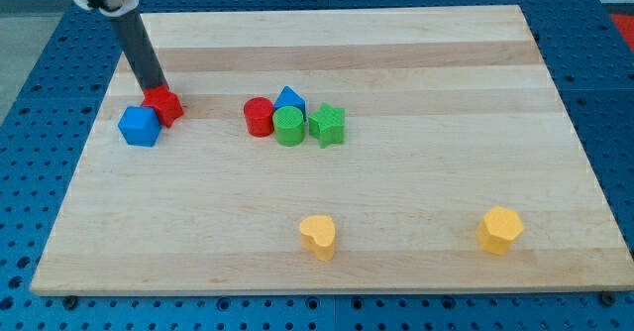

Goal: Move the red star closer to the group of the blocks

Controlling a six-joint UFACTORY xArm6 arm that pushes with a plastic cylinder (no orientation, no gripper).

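Note:
The red star (166, 106) lies at the board's left, touching a blue cube (140, 126) just below-left of it. My tip (155, 90) stands at the star's upper-left edge, touching it. To the right, apart from the star, sits the group: a red cylinder (259, 116), a blue block (290, 99), a green cylinder (289, 128) and a green star (327, 125), packed close together.
A yellow heart (318, 237) lies near the bottom middle and a yellow hexagon (499, 230) at the bottom right. The wooden board (416, 63) rests on a blue perforated table.

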